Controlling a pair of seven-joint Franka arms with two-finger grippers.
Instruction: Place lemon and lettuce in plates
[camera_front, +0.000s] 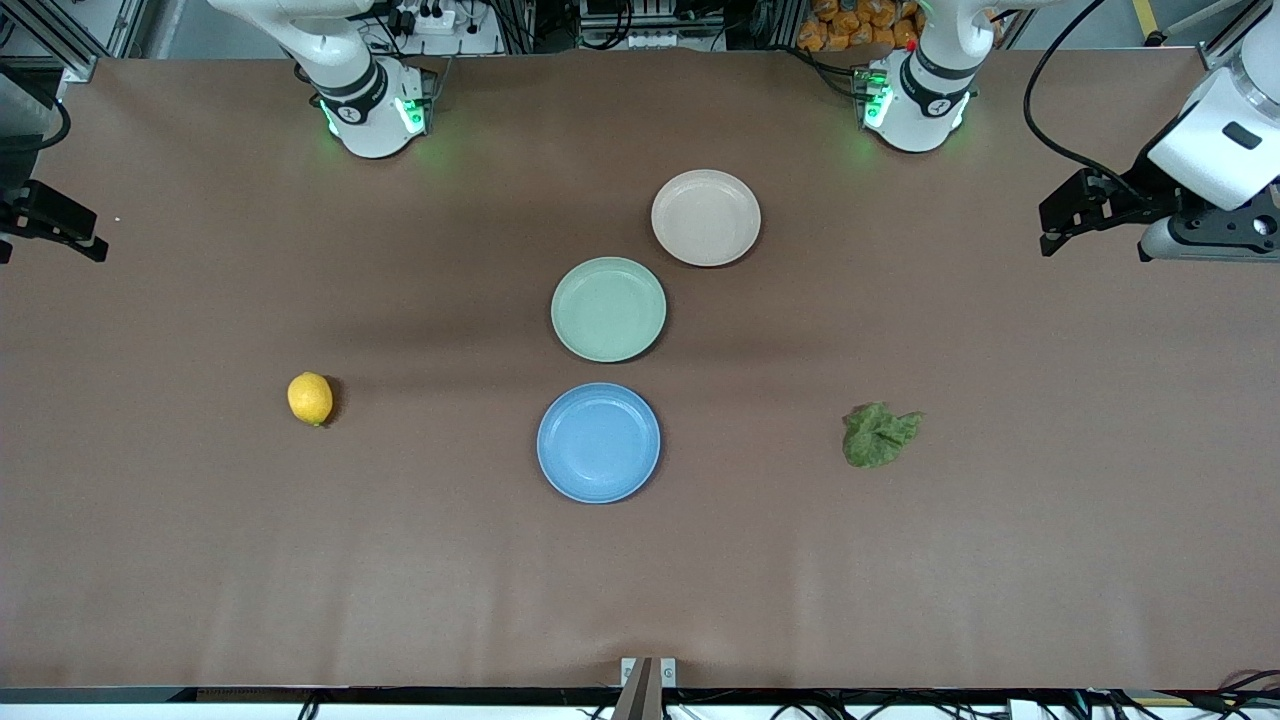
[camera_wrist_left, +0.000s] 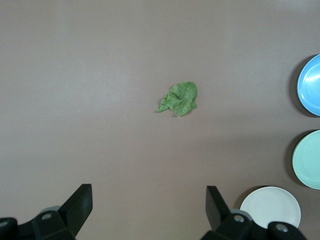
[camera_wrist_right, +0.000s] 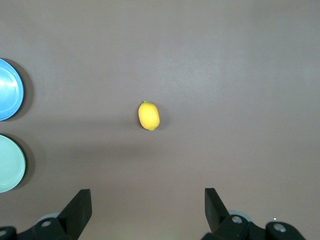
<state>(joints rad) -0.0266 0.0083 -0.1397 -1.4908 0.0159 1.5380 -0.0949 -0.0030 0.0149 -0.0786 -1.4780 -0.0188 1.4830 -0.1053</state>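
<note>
The yellow lemon (camera_front: 310, 398) lies on the brown table toward the right arm's end; it also shows in the right wrist view (camera_wrist_right: 149, 116). The green lettuce (camera_front: 880, 433) lies toward the left arm's end and shows in the left wrist view (camera_wrist_left: 179, 99). The blue plate (camera_front: 598, 442) sits mid-table, nearest the front camera, and is empty. The beige-pink plate (camera_front: 706, 217) sits nearest the bases and is empty. My left gripper (camera_front: 1055, 228) (camera_wrist_left: 149, 207) is open and empty, high over the table's left-arm end. My right gripper (camera_front: 85, 232) (camera_wrist_right: 148, 210) is open and empty, high over the right-arm end.
A pale green plate (camera_front: 608, 308) sits between the blue and beige-pink plates, close to both. The three plates form a line down the table's middle. The arm bases (camera_front: 372, 110) (camera_front: 915, 100) stand at the table's edge farthest from the front camera.
</note>
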